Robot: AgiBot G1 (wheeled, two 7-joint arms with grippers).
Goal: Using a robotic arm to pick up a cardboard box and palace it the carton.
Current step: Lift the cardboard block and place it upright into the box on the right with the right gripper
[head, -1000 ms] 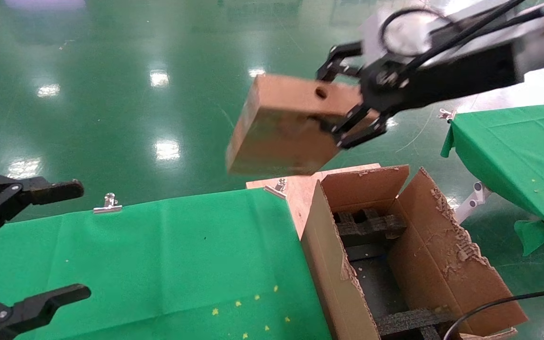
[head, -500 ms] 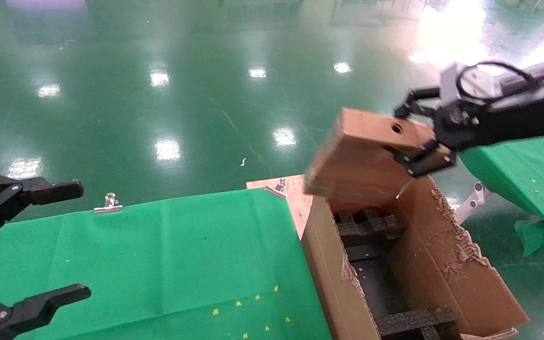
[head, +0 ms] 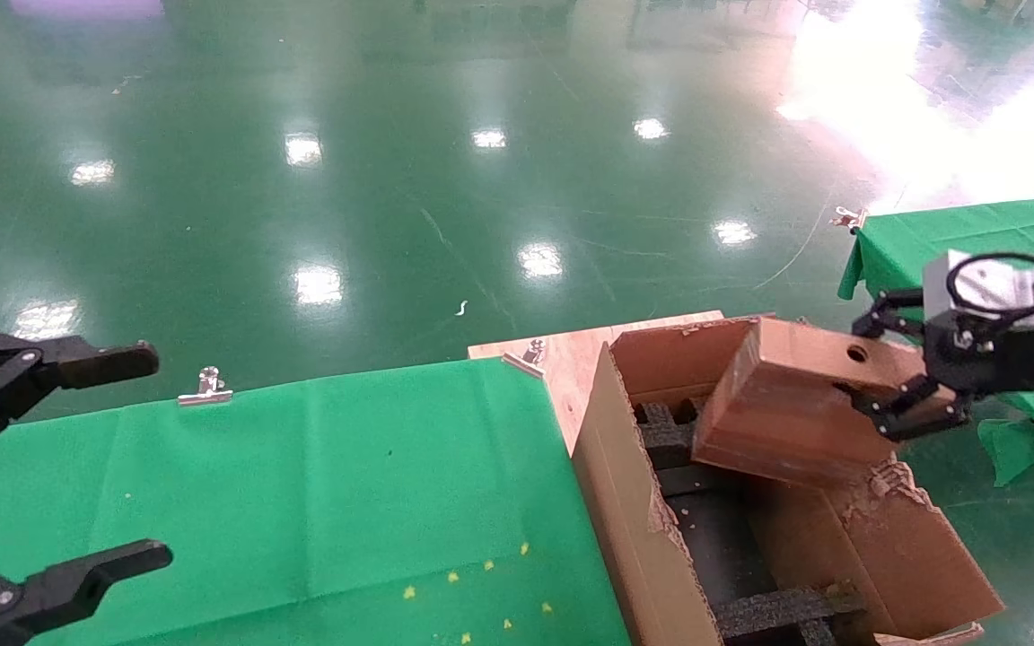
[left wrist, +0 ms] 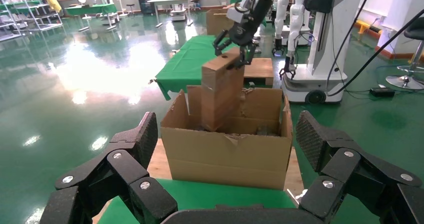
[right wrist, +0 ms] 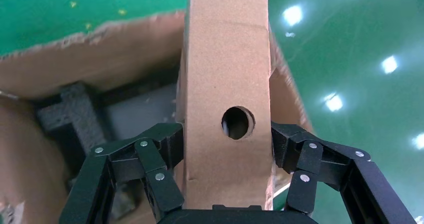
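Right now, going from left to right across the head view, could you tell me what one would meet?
Left gripper → green cloth → metal clip → carton → cardboard box → right gripper.

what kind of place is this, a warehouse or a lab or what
Most likely a robot lab or test hall: a glossy green floor, tables under clipped green cloth, and other white robots on wheeled bases behind the carton.

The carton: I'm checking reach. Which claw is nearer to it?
Right. The right claw holds the cardboard box over the carton; the left claw hangs open, far across the green table.
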